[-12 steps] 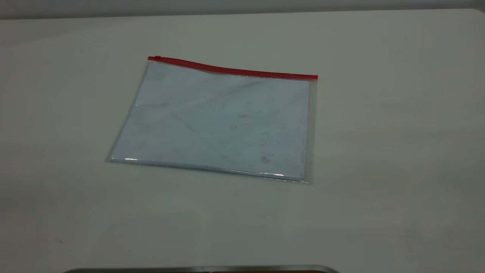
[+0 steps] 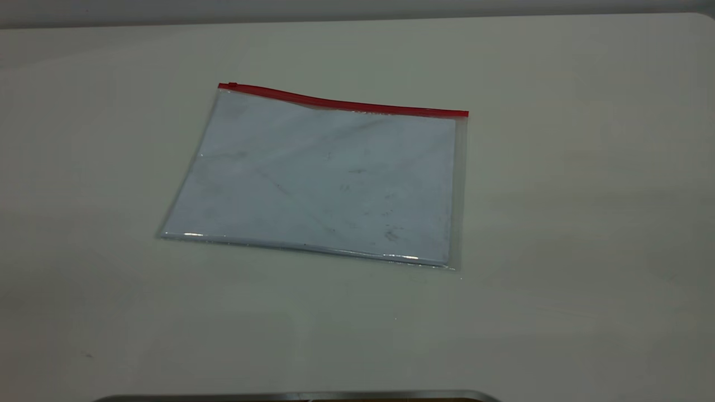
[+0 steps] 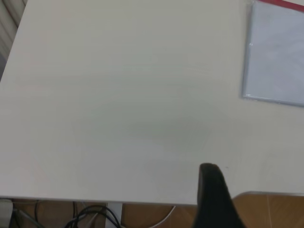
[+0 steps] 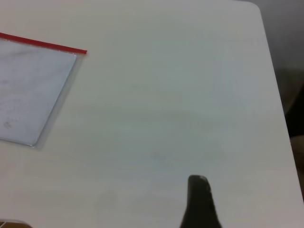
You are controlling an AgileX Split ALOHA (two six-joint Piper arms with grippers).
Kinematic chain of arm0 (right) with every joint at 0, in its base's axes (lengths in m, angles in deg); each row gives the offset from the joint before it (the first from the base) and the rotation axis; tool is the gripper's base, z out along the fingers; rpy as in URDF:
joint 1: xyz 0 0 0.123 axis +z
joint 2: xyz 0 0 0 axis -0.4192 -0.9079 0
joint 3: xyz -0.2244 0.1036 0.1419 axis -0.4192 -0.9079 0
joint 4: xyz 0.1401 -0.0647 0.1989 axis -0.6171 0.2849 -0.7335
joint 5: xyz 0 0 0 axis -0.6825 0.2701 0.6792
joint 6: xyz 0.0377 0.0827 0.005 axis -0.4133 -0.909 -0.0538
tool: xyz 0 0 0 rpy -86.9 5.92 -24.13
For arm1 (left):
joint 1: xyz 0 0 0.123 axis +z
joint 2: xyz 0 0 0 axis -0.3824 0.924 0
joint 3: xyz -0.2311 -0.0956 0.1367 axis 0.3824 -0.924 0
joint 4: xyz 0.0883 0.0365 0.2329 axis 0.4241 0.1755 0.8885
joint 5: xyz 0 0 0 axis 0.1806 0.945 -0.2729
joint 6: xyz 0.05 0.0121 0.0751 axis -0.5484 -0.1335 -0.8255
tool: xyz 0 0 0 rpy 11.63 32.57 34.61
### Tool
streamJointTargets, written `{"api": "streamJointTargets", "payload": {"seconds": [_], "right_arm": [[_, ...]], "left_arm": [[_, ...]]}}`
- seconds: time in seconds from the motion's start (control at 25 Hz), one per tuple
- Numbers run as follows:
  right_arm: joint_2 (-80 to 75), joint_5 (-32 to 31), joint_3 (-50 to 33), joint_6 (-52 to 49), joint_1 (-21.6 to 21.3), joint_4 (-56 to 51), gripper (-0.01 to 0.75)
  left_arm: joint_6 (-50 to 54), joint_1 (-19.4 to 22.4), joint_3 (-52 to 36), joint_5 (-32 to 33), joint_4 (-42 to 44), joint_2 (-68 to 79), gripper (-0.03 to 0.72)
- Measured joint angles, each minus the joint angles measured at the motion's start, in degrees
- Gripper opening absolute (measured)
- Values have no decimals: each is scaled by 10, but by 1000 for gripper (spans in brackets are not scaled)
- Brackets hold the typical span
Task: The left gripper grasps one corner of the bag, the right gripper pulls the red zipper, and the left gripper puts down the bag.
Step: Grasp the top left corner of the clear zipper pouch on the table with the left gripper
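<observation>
The bag (image 2: pixel 324 178) lies flat on the pale table, a clear pouch with blue-white sheets inside. The red zipper (image 2: pixel 346 104) runs along its far long edge, and the small slider tab (image 2: pixel 232 85) sits at that edge's left end. Neither arm appears in the exterior view. In the left wrist view a black part of my left gripper (image 3: pixel 211 190) hangs over the table's near edge, well apart from the bag (image 3: pixel 278 57). In the right wrist view a black part of my right gripper (image 4: pixel 198 197) is above bare table, far from the bag (image 4: pixel 28 90) and the zipper's end (image 4: pixel 71 49).
The table (image 2: pixel 558 223) stretches wide on all sides of the bag. Its rounded corner (image 4: pixel 256 9) and side edge show in the right wrist view. Cables (image 3: pixel 90 213) hang below the table edge in the left wrist view. A grey curved rim (image 2: pixel 296 396) lies at the front.
</observation>
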Motion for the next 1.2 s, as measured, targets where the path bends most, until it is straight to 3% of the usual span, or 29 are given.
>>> {"api": "streamJointTargets", "payload": {"seconds": [1.2], "right_arm": [[-2,1,0,0,0,-24,576]], "left_arm": [[-2,0,0,0,0,0,522]]}}
